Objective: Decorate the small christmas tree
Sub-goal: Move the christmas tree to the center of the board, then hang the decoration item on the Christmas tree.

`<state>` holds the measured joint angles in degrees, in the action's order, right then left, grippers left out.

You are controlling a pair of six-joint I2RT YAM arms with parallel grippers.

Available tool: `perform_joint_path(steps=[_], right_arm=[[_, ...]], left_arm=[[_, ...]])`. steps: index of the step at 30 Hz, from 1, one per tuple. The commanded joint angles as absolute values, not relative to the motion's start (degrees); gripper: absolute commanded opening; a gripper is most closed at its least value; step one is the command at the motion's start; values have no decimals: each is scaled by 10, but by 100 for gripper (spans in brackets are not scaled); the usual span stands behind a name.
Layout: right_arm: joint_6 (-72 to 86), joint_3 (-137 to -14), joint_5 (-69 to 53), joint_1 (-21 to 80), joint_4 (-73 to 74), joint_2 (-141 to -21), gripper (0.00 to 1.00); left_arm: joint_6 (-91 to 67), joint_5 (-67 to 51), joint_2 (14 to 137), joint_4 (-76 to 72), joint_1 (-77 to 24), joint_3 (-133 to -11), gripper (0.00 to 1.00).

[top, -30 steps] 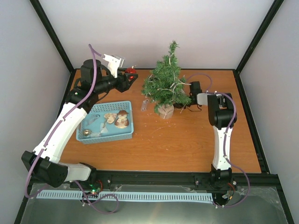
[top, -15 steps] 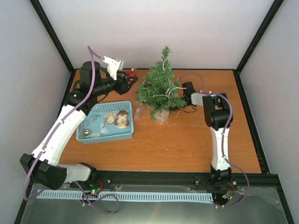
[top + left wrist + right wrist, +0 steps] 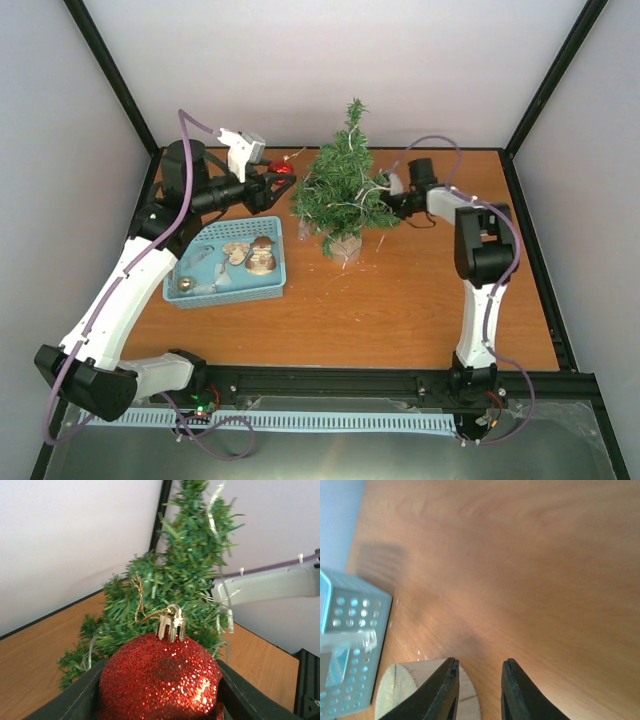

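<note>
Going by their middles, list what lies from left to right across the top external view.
blue basket → red bauble, held in the left gripper → small christmas tree → right gripper, at the tree's right side

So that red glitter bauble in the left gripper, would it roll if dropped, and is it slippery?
The red bauble is round, so it would probably roll on the flat table, its gold cap only slowing it. The gritty glitter likely gives the left gripper decent friction. Its thin gold loop looks floppy.
</note>
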<state>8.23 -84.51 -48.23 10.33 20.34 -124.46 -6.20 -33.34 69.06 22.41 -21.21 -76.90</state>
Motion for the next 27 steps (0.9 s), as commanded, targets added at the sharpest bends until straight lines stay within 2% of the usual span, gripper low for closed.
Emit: perform_joint_path(steps=[1, 11, 15, 19, 24, 27], right_arm=[[160, -835, -390, 33, 181, -1155, 27], [186, -887, -305, -15, 218, -943, 37], [188, -918, -320, 1, 212, -869, 37], [190, -912, -345, 46, 136, -792, 36], [192, -948, -358, 125, 87, -772, 38], [240, -959, -382, 134, 38, -786, 38]], left_arm=[[-24, -396, 669, 174, -210, -760, 40], [-1, -445, 701, 83, -210, -803, 40], [14, -443, 738, 75, -210, -861, 40], [13, -462, 768, 46, -210, -897, 40], [3, -467, 820, 25, -211, -955, 40], [-12, -486, 850, 14, -214, -986, 40]])
